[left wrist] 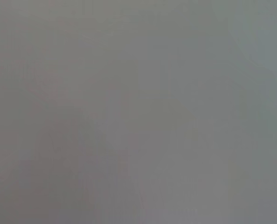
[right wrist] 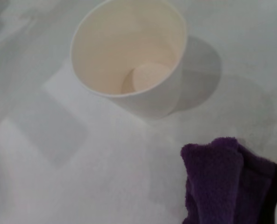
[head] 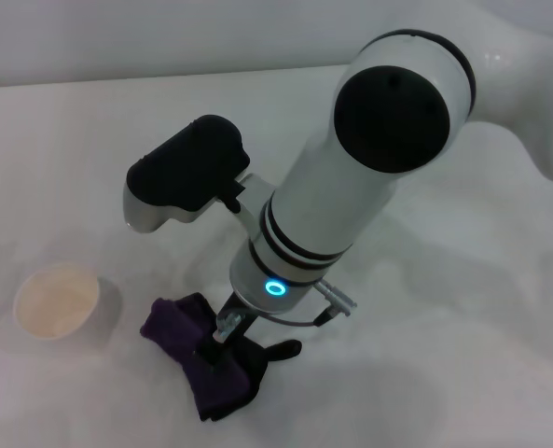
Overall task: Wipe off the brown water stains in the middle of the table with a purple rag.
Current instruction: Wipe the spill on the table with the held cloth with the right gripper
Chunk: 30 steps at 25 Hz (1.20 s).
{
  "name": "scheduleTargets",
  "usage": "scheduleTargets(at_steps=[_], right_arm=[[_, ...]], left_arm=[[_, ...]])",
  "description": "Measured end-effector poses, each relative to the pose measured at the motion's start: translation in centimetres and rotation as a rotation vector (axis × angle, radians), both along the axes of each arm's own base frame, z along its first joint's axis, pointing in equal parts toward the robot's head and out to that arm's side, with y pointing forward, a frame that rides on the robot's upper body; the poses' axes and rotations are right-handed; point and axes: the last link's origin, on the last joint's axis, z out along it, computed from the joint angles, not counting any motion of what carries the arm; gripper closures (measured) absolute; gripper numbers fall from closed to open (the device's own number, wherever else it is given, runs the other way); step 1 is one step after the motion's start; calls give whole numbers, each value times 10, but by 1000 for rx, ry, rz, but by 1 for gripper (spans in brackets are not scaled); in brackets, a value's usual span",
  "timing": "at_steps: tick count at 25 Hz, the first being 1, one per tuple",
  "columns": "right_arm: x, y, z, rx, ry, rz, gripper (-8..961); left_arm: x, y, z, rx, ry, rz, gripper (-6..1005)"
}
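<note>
The purple rag (head: 201,359) lies bunched, long axis diagonal, under the right tool (head: 228,338).

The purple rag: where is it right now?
In the head view, the purple rag lies bunched on the table, near its front edge, under the right gripper and just right of the white paper cup.

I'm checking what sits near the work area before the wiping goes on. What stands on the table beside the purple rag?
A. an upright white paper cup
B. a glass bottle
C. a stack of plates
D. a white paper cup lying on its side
A: the white paper cup stands upright with its mouth open upward, on the table, apart from the purple rag under the right gripper.
</note>
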Motion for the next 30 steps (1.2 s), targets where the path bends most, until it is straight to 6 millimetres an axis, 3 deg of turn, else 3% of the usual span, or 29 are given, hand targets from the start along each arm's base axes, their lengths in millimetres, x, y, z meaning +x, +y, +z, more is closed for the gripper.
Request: scheduleTargets(at_steps=[3, 9, 14, 25, 30], right_arm=[[2, 7, 5, 27, -27, 0, 861], [28, 30, 31, 154, -154, -45, 861], [38, 35, 44, 208, -187, -70, 861], [2, -11, 3, -11, -40, 7, 860], [-4, -25, -4, -77, -6, 18, 860]], left_arm=[[-1, -1, 0, -1, 0, 3, 106], [-5, -6, 2, -1, 3, 19, 106], [-5, -7, 1, -3, 4, 23, 107], [-4, -7, 1, 0, 10, 22, 107], [-5, -8, 0, -1, 8, 25, 106]])
